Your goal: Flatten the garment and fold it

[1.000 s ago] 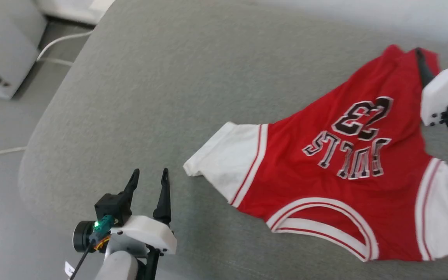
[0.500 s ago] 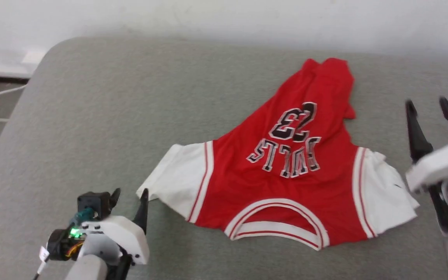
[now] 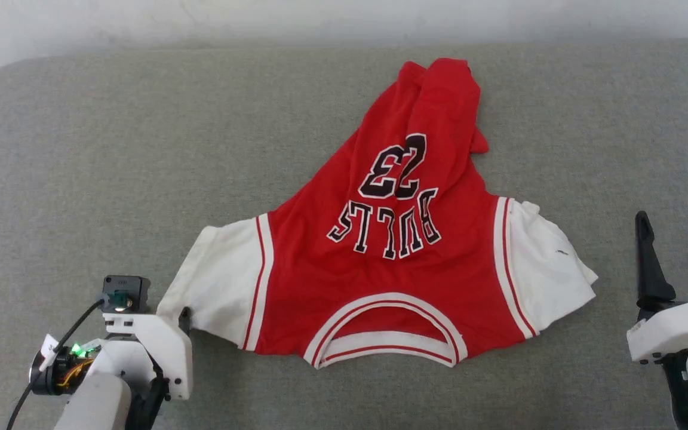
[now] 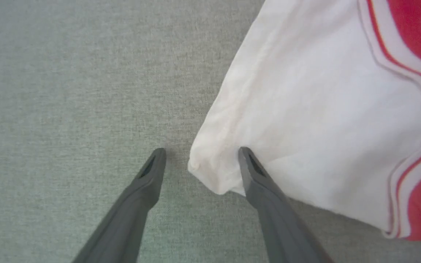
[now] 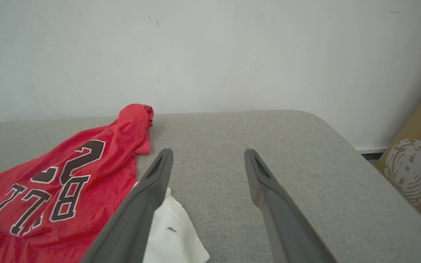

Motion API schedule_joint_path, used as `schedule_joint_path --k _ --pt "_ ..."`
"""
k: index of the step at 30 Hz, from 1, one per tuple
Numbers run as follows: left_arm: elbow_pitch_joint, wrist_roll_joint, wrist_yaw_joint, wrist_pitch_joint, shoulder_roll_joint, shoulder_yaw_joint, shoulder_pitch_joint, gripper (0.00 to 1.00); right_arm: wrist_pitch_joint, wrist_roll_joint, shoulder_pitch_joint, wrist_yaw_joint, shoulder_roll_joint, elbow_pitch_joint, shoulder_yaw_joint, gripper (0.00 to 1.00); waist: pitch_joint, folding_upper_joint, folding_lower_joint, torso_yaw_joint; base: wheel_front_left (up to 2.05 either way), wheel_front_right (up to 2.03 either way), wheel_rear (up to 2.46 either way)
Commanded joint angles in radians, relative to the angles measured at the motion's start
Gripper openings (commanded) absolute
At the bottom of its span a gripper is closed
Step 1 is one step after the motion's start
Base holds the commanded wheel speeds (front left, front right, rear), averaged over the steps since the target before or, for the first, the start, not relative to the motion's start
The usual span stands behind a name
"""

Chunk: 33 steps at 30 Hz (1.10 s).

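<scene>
Garment: the red jersey [image 3: 380, 263] lies mid-way across the grey cushion [image 3: 81, 149], with the collar [image 3: 386, 343] near me and the lettering [image 3: 392, 197] face up.
Flatness: the far hem [image 3: 439, 83] is bunched into a narrow ridge, so I judge the flattening is not yet done.
Left gripper [image 4: 201, 150]: it points down at the near-left corner of the white left sleeve [image 4: 305, 128], with its fingers apart and gripping nothing. One finger is over bare cushion and the other over the cloth.
Reason: the corner sits between the fingers, ready, I think, to be pinched.
Right gripper [image 3: 668, 218]: it is spread wide and empty over bare cushion, to the right of the right sleeve [image 3: 544, 263] and apart from it.
Reason: probably placed to take the matching sleeve, so I can pull the cloth taut sideways.
Caution: the thin jersey may slip from a shallow pinch.
</scene>
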Motion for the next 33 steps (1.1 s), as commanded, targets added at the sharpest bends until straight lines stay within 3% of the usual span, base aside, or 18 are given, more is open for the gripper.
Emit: schedule_joint_path --k 1,7,8,9,14,23,33 --pt "0.01 0.006 0.009 0.046 0.01 -0.01 0.004 1.0 0.004 0.005 0.009 -0.001 0.005 -0.007 -0.002 1.0 0.025 0.0 -0.0001 -0.026 0.0 0.0 0.0" --pt "-0.01 -0.028 -0.021 0.239 0.021 -0.045 0.037 1.0 -0.001 -0.005 0.0 -0.001 0.011 -0.002 -0.03 1.0 0.034 0.0 -0.0001 -0.032 0.0 0.0 0.0" --pt "-0.018 -0.037 -0.026 0.259 0.02 -0.048 0.042 0.69 -0.002 -0.007 -0.003 -0.001 0.012 0.002 -0.033 1.0 0.036 0.0 -0.0001 -0.032 0.0 0.0 0.0" --pt "-0.026 -0.047 -0.032 0.276 0.017 -0.05 0.046 0.0 -0.002 -0.012 -0.005 -0.001 0.012 0.005 -0.034 1.0 0.038 0.0 -0.0001 -0.031 0.0 0.0 0.0" --pt "-0.086 -0.064 -0.013 0.221 0.0 -0.03 0.056 0.0 0.043 -0.03 0.004 -0.001 0.013 0.043 -0.02 1.0 0.027 0.0 -0.0001 -0.018 0.0 0.0 0.0" --pt "-0.255 -0.051 0.079 -0.11 -0.051 0.063 0.058 0.0 0.245 -0.039 0.017 -0.001 -0.031 0.128 -0.004 1.0 -0.001 0.0 -0.0001 0.051 0.0 0.0 0.0" --pt "-0.358 -0.044 0.103 -0.118 -0.068 0.045 0.107 0.0 0.379 -0.077 -0.062 -0.001 -0.086 0.27 -0.014 1.0 0.025 0.0 -0.0001 0.123 0.0 0.0 0.0"
